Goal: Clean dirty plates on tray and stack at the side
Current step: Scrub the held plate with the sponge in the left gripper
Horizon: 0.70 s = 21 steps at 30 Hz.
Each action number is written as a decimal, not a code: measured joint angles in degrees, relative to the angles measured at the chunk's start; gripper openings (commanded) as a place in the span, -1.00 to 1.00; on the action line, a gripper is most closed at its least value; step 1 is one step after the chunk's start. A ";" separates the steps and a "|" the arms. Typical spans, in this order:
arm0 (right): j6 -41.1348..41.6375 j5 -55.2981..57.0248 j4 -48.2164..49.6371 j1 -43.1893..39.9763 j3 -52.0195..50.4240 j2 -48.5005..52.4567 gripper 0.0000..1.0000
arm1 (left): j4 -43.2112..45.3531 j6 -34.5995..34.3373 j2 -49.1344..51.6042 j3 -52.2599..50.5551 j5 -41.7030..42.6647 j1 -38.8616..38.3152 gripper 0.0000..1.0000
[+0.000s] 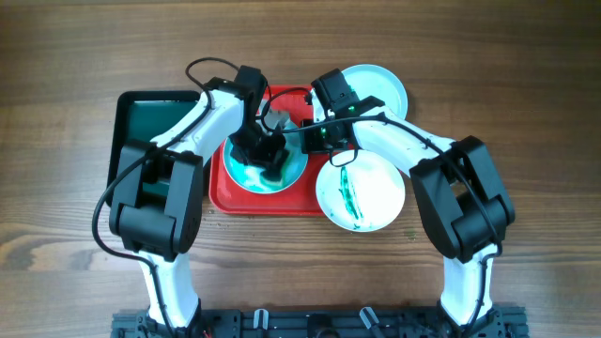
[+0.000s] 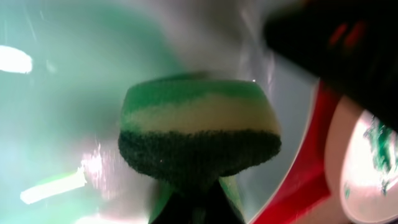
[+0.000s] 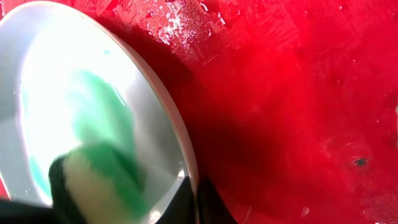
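A plate [image 1: 266, 171] with green smears lies on the red tray [image 1: 225, 192]. My left gripper [image 1: 268, 155] is shut on a green and yellow sponge [image 2: 199, 140] and presses it onto this plate [image 2: 56, 112]. My right gripper [image 1: 315, 141] is shut on the plate's right rim [image 3: 177, 134], one finger on each side. The sponge also shows blurred in the right wrist view [image 3: 93, 186]. A second plate [image 1: 360, 191] with green streaks lies on the table right of the tray. A third, pale cyan plate [image 1: 380, 86] lies at the back right.
A dark green tray [image 1: 150, 127] stands left of the red tray. Both arms cross over the red tray. The tray's wet red floor [image 3: 298, 106] fills the right part of the right wrist view. Wooden table [image 1: 75, 56] lies all around.
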 measured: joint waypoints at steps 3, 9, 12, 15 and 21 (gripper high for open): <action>0.22 0.04 0.00 -0.02 0.00 0.00 -0.91 | 6.27 -1.62 0.00 -0.22 -1.64 -0.07 -0.92; 0.90 0.20 0.00 -0.11 0.04 0.00 -0.92 | 13.11 -14.16 -0.04 0.31 -21.90 -1.05 -0.92; 0.87 0.17 0.00 -0.11 0.04 0.00 -0.91 | 7.19 -21.49 -0.04 0.87 -31.61 -1.05 -0.92; 0.85 0.02 -0.04 -0.07 0.04 0.00 -0.91 | 0.96 -23.89 -0.04 1.03 -33.09 -1.01 -0.92; 0.63 -0.04 -0.31 -0.07 0.04 0.00 -0.91 | -9.53 -11.63 -0.04 0.72 -10.93 0.17 -0.92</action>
